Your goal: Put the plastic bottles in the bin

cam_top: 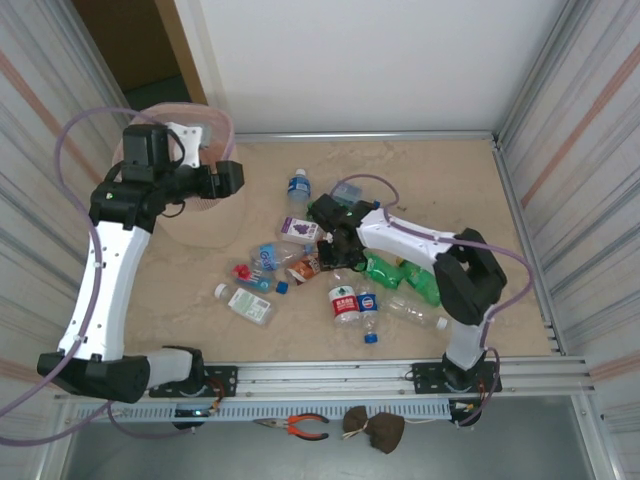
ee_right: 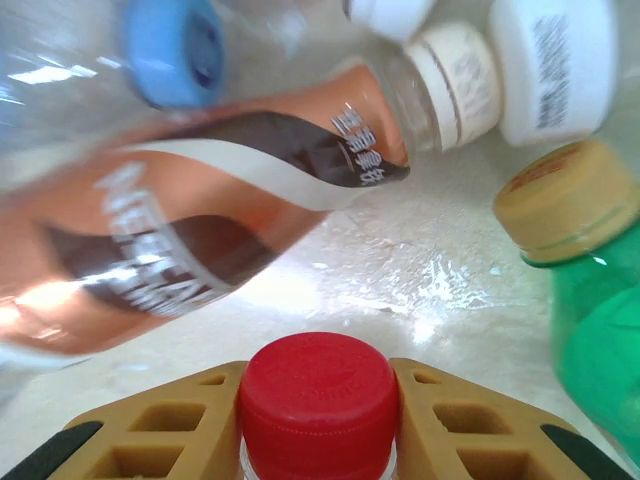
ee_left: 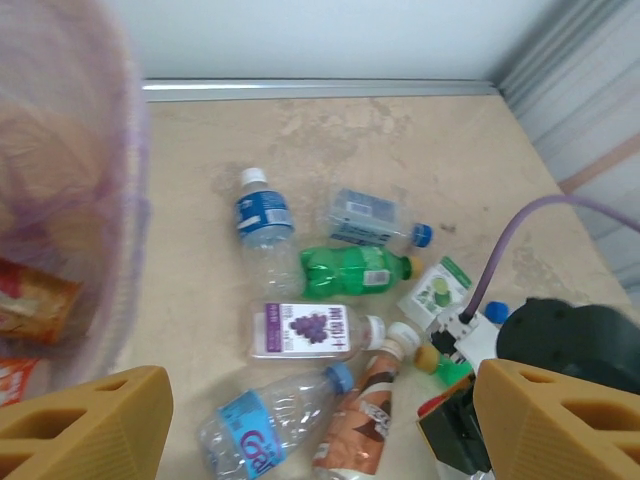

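set at only the neck under the cap, the right end effector (ee_right: pixel 318 440) is opening around a red-capped bottle (ee_right: pixel 318 395) among the pile on the worktop (ee_right: pixel 400 290). a hold that thin could let the crushed body swing or slip out on the lift. it may also drag the brown bottle (ee_right: pixel 200 200) or the green bottle (ee_right: pixel 600 330) just beside it. the bin (cam_top: pixel 205 225) stands at the far left, well apart, so a long carry adds risk. the left end effector (ee_left: pixel 320 430) hangs wide and empty by the bin. the brown label's white letters look like "nes…", blurred, with chinese characters near the neck. the writing on the grape-label bottle (ee_left: pixel 310 328) is too small to read.
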Robot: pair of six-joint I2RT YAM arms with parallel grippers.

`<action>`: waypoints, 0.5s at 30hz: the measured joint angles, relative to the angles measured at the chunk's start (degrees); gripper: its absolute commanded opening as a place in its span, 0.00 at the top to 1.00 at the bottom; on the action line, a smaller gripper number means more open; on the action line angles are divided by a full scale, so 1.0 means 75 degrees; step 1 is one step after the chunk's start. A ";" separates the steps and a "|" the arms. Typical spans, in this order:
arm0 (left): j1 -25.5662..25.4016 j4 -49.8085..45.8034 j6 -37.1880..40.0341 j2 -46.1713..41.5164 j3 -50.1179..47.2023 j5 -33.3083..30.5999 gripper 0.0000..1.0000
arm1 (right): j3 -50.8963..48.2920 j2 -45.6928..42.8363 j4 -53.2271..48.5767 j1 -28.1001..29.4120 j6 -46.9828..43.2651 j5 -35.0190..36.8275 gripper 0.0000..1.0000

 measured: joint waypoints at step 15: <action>-0.1900 0.2946 0.0373 -0.0003 -0.1309 0.1883 0.19 | -0.0458 -0.4159 0.2092 -0.0796 -0.0592 0.0023 0.63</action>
